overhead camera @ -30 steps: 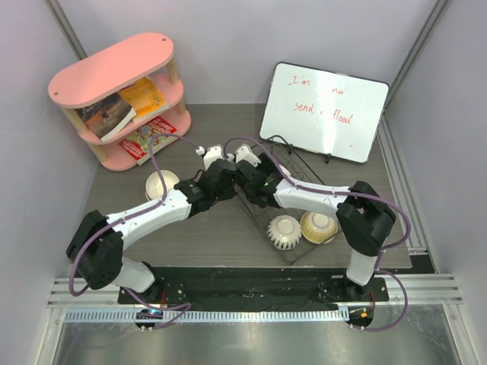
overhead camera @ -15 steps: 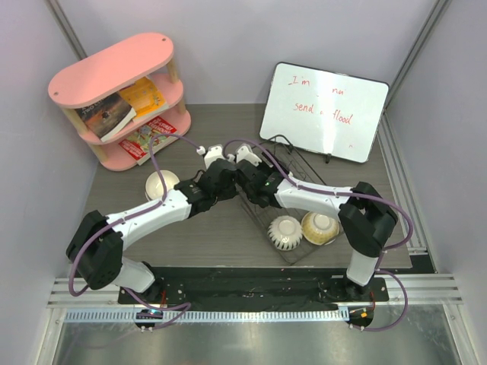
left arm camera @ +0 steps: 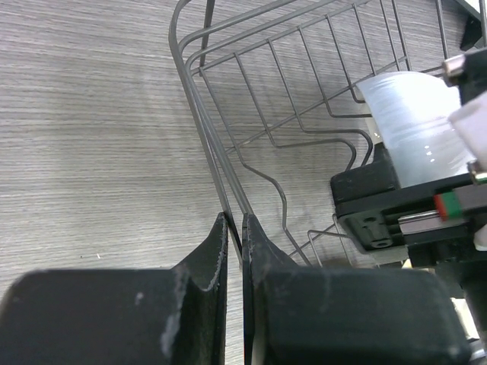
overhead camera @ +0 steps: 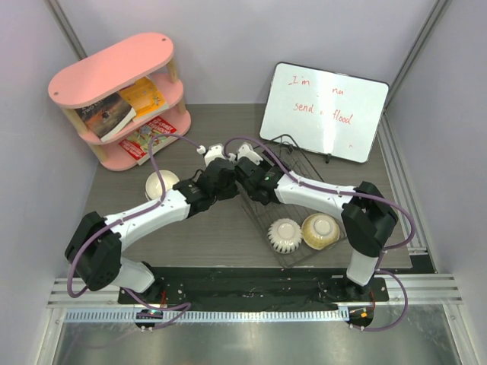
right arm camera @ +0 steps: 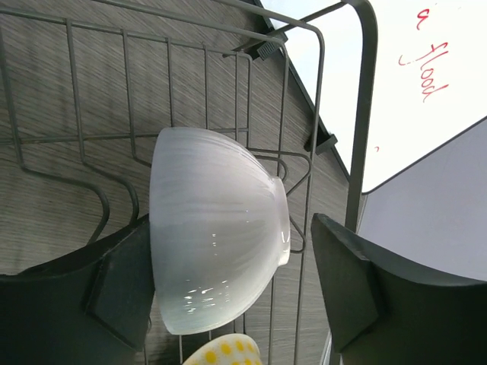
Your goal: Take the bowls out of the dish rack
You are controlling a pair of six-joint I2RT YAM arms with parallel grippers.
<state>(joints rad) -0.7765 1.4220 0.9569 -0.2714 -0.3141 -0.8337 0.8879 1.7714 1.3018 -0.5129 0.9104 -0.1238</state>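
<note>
The black wire dish rack (overhead camera: 298,199) lies slantwise on the table. My left gripper (left arm camera: 234,224) is shut on the rack's left rim wire (left arm camera: 217,163), seen from above as left gripper (overhead camera: 222,173). My right gripper (right arm camera: 228,224) hangs open inside the rack around a white ribbed bowl (right arm camera: 217,243) lying on its side; a gap shows between its foot and the right finger (right arm camera: 358,281). In the top view the right gripper (overhead camera: 251,176) hides that bowl. A yellow-dotted bowl (right arm camera: 224,353) lies beside it. Two pale bowls (overhead camera: 285,233) (overhead camera: 319,230) sit at the rack's near end. A cream bowl (overhead camera: 161,184) stands on the table.
A pink shelf (overhead camera: 122,91) with books stands at the back left. A whiteboard (overhead camera: 323,110) on an easel leans behind the rack's far end. Both forearms meet over the rack's left rim. The table's front edge (overhead camera: 251,266) runs just behind the arm bases.
My right gripper's jaws have spread wider and it has shifted slightly toward the back. The rack's bowls at the near end moved a touch. The left gripper holds as before.
</note>
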